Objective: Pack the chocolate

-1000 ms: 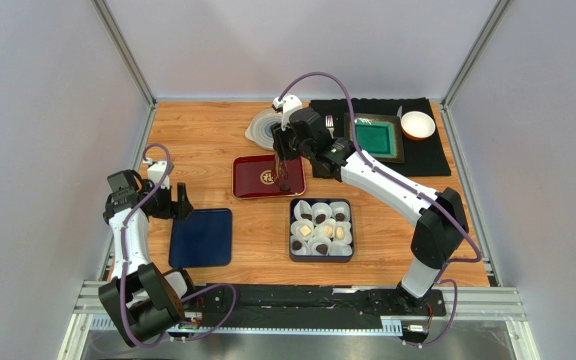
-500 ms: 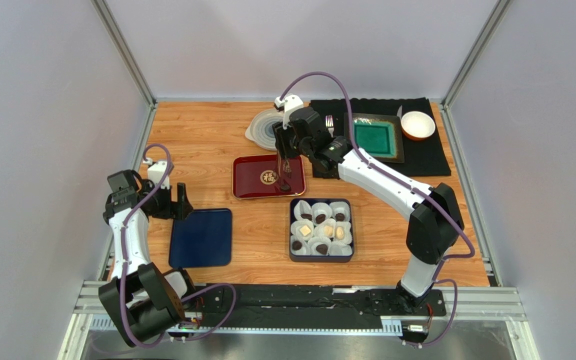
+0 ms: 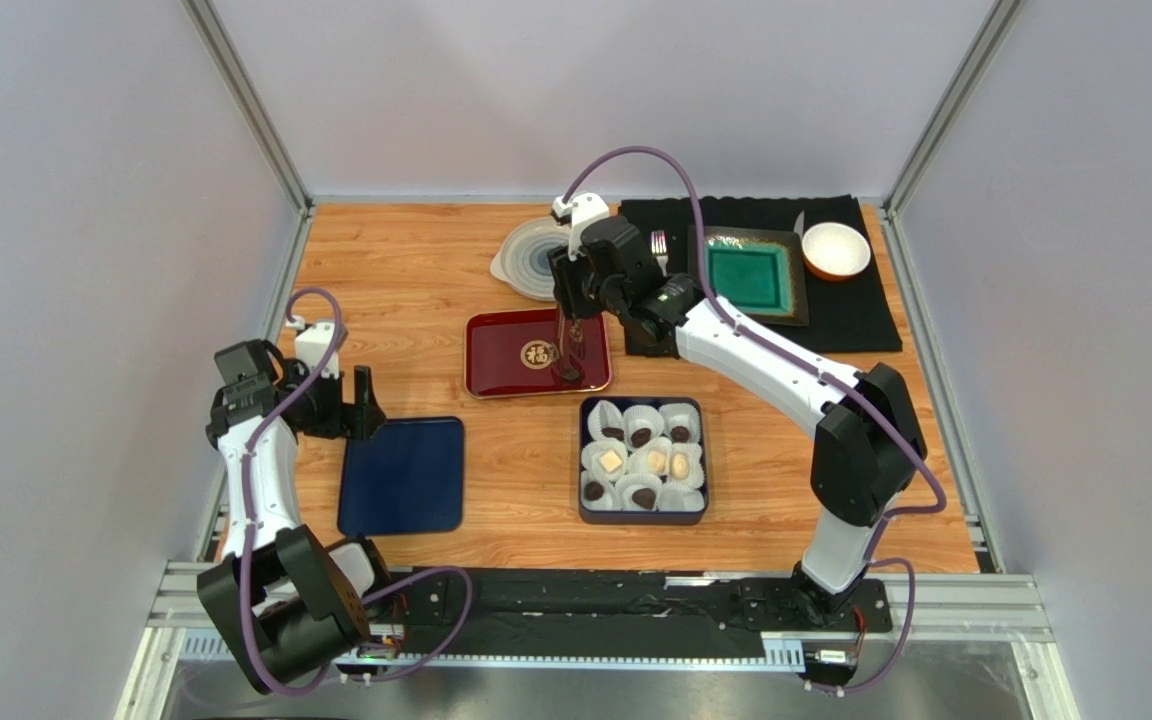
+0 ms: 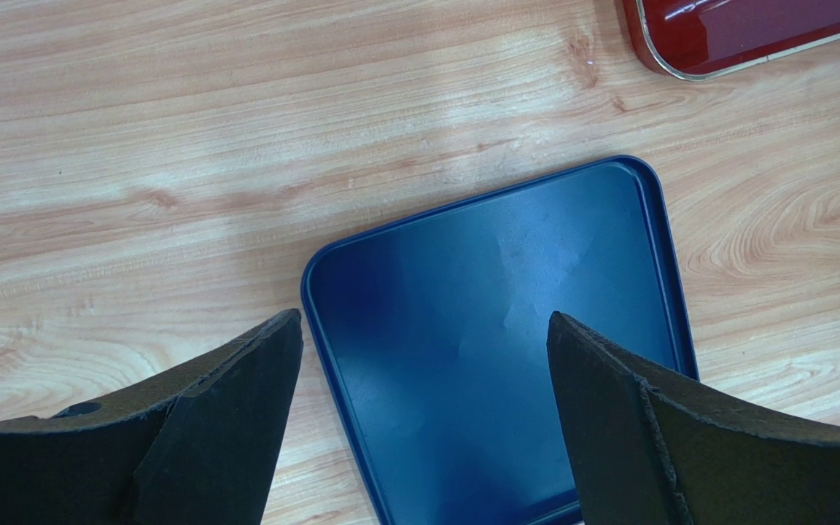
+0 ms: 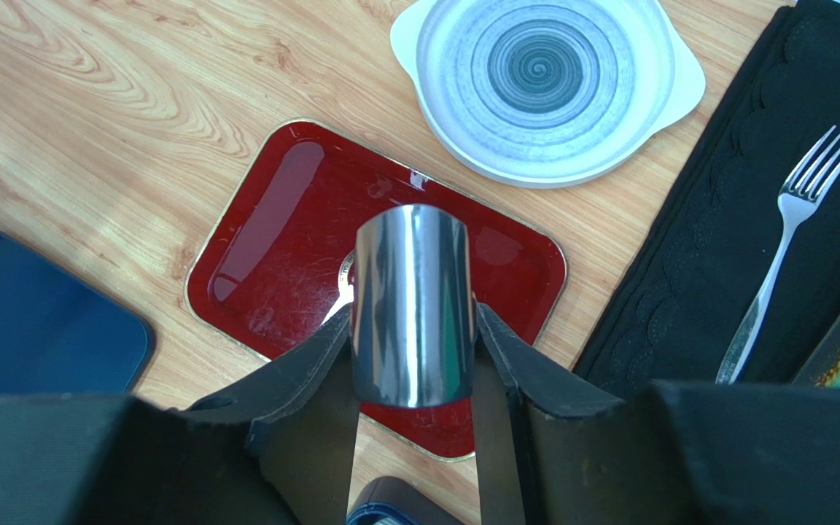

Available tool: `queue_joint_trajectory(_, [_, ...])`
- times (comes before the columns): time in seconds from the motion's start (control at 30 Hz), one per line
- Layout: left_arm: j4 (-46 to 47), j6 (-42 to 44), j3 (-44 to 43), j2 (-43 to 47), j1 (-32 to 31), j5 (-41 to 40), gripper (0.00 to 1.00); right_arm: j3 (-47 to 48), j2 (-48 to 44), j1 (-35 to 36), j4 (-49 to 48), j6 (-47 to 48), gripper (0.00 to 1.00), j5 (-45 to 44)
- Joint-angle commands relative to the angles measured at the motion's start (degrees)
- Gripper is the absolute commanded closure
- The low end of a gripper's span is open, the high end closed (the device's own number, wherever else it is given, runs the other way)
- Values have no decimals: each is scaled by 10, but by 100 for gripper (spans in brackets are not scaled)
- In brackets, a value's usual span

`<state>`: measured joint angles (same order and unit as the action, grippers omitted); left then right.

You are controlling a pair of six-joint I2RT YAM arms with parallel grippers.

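R arm elbow drew in slightly since 1 s ago; tongs [image 5: 411,273] barely shifted. R gripper [image 5: 411,350] clamps the tongs near their bend, tips down over red tray [image 3: 500,368]. One dark choc [image 3: 572,371] lies on tray at the tips. Tongs spread or pinching: can't tell. Other choc sit in box [image 3: 642,519]. Gold emblem [image 3: 537,354] on tray, unreadable. L gripper [image 4: 424,339] spread wide.

My left arm [image 3: 247,480] and right arm [image 3: 763,365] are both built of white-shelled links between chunky black joints. A purple cable [image 3: 639,149] loops along each one. On the wrist cameras, my fingers [image 4: 216,432] are matte black wedges with slightly rough edges.
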<state>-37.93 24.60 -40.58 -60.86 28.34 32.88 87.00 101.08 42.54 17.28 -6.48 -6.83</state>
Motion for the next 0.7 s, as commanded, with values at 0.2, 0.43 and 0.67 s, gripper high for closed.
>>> queue_joint_trajectory(0.2, [5, 17, -12, 1, 8, 9, 9, -12, -4, -3, -28, -13, 59, 16])
queue_joint_trajectory(0.43, [7, 18, -11, 0, 9, 9, 9, -17, -8, -3, -25, -13, 59, 14])
queue_joint_trajectory(0.67, [7, 19, -9, 3, 11, 7, 9, -37, -19, -5, -21, -8, 62, 8])
